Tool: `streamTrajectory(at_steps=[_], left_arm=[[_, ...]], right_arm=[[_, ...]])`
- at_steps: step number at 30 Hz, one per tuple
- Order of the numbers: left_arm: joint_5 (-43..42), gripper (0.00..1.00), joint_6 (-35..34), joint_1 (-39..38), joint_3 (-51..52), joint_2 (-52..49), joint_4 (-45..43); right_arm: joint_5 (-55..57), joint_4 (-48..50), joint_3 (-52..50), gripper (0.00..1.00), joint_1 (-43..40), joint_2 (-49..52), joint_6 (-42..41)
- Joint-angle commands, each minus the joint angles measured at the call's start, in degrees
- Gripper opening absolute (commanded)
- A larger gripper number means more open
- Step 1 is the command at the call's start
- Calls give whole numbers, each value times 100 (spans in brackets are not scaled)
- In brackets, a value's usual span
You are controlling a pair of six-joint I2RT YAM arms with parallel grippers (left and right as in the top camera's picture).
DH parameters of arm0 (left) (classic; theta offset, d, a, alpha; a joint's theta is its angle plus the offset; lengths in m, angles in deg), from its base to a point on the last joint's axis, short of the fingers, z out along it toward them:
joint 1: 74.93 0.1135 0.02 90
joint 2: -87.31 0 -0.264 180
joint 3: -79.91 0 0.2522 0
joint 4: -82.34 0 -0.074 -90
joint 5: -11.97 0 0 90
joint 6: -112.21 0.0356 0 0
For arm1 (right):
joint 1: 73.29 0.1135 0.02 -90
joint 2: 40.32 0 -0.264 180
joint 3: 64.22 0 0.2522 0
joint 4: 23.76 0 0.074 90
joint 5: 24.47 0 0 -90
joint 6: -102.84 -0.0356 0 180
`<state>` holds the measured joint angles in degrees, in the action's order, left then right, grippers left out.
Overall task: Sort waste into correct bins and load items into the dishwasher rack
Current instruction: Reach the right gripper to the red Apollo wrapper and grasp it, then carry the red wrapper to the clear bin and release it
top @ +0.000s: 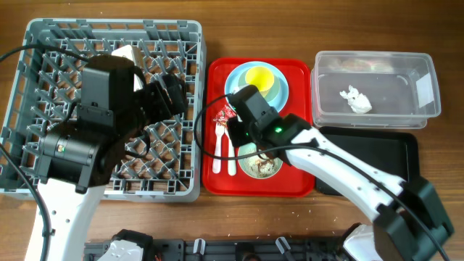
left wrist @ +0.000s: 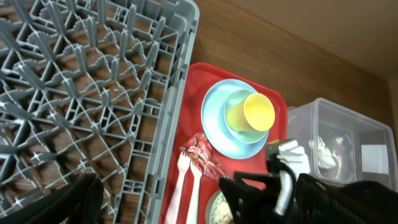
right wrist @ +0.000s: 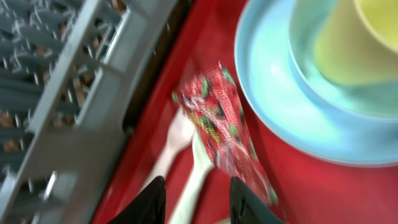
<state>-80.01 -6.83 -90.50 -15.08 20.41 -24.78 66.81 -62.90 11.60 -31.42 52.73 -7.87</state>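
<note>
The red-and-white wrapper (top: 228,114) lies on the red tray beside the white fork (top: 220,148) and spoon (top: 232,154). My right gripper (top: 233,129) hovers open just over them. In the right wrist view its fingers (right wrist: 196,199) straddle a white handle, with the wrapper (right wrist: 224,118) just ahead. The yellow cup (top: 259,75) sits in the mint-green bowl (top: 275,90) on the pale blue plate (top: 233,78). A pale bowl (top: 259,167) holds rice-like crumbs and is partly hidden by the arm. My left gripper (top: 170,93) is open and empty above the grey dishwasher rack (top: 43,43).
The clear tub (top: 428,69) at the back right holds a white tissue (top: 355,99). The black tray (top: 377,156) lies in front of it, partly under my right arm. The red tray (top: 290,187) sits between the rack and the bins.
</note>
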Motion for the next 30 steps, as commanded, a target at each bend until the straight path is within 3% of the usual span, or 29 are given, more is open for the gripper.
streamTrajectory(at_steps=[1,6,8,16,19,27,30], left_arm=[[15,100,26,37,-15,37,-9],[15,100,26,37,-15,37,-9],[15,100,26,37,-15,37,-9],[15,100,26,37,-15,37,-9],[15,100,26,37,-15,37,-9],[15,100,26,37,-15,37,-9],[15,100,26,37,-15,35,-9]], right_arm=[[426,365,-33,36,17,413,201],[962,780,-33,41,11,1167,1027],[1268,1060,-33,44,-2,1311,1027],[896,883,-85,39,-9,1362,1021],[896,866,-90,45,-9,1362,1021],[938,1384,-472,47,-37,1362,1021],[940,1425,-472,34,-37,1362,1023]])
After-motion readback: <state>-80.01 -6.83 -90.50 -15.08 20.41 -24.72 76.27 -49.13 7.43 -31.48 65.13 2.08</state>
